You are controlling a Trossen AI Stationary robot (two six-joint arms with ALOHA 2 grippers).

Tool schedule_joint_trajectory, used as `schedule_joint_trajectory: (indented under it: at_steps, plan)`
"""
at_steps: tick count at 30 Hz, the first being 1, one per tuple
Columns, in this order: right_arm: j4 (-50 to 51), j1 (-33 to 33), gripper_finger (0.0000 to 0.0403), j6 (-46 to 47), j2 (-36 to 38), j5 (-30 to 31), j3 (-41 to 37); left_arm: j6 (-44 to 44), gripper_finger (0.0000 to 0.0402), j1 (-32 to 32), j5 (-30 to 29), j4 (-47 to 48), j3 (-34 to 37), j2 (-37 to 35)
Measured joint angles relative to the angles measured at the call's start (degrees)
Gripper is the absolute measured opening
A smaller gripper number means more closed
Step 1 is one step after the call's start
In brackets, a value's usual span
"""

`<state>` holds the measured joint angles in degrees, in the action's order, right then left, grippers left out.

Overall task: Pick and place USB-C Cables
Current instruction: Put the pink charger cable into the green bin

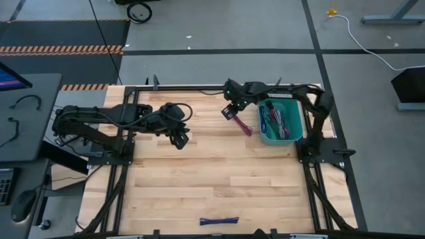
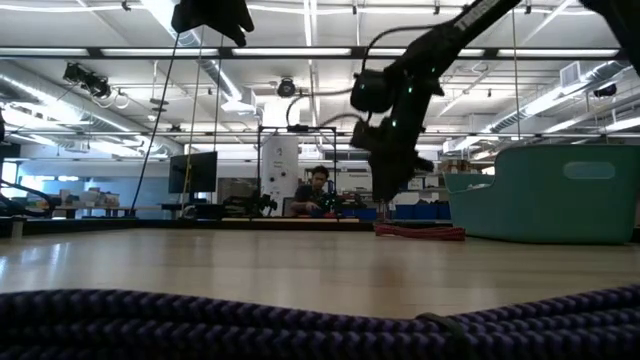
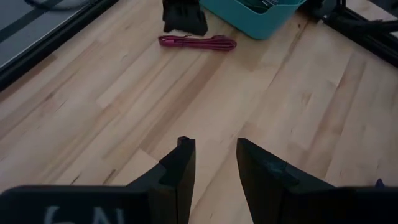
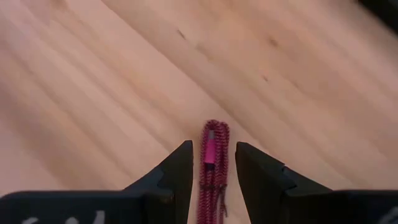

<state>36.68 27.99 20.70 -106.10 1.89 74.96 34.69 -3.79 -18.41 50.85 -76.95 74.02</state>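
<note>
Fingers of my right gripper (image 4: 212, 171) stand a narrow gap apart, straddling the magenta cable (image 4: 212, 163) that lies flat on the table (image 1: 199, 179) just beside the teal bin (image 1: 265, 135). From my wrist the bundle runs lengthwise between the jaws; I judge they are not yet pressing it, since bare gaps show on both sides. The high view puts this gripper (image 1: 229, 111) over one end of that cable (image 1: 242, 125).

It should handle as a light, soft thing: braided sheath, folded into a slim bundle, limp rather than stiff. I would close across the middle of the bundle so all strands are pinched together; taken by one end, it may droop or unfold. The braid looks grippy, so I expect little slipping, and nothing here seems fragile.

My left gripper (image 3: 214, 163) waits with its fingers parted, hovering over bare wood near the table's middle (image 1: 179, 138).

Count, working outward: 1 magenta cable under my right gripper; 1 blue-purple cable (image 1: 219, 221) far off at the near edge of the table, the same one that fills the foreground of the low view (image 2: 300, 325); and several more in the bin, perhaps 6 or so, though they overlap too much for me to count surely. 1 bin, 2 arms.
</note>
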Motion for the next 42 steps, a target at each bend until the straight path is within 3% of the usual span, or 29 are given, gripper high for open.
schedule_joint_trajectory:
  at_steps: [11, 14, 18, 20, 27, 33, 37, 42]
  plan:
    - [0.57, -0.11, 0.0121, -1.80, -8.05, 0.03, 0.24, 1.18, 0.0123, 0.00, 0.00, 0.03, 0.00, 0.00]
    - [0.53, -0.13, 0.0098, -2.70, -8.77, -0.09, 0.31, 1.18, 0.0123, 0.00, -0.02, 0.02, 0.00, 0.00]
    - [0.13, -0.32, 0.0038, -4.40, -7.82, 0.68, 0.10, 1.17, 0.0123, 0.00, -0.02, 0.02, 0.00, 0.02]
    - [0.02, -0.28, 0.0037, -4.40, -6.49, 0.66, -0.22, 1.02, 0.0123, 0.00, -0.42, 0.02, 0.00, 0.02]
    - [-1.64, -3.35, 0.0037, -4.42, 8.79, 3.27, -0.17, 0.67, 0.0123, 0.12, -6.99, 0.02, 0.00, 0.02]
    - [-3.18, -7.31, 0.0037, -6.50, 26.70, 14.10, -1.16, 0.63, 0.0123, 0.13, -13.67, 0.02, -0.02, 0.04]
    - [-2.19, -6.57, 0.0037, -5.24, 37.50, 19.55, -6.88, -0.08, 0.0123, 0.13, -16.58, 0.02, -0.02, 0.07]
    - [-1.50, -2.39, 0.0037, 0.21, 49.07, 19.59, -18.29, -0.88, 0.0123, 0.13, -17.60, -0.25, -0.02, 0.07]
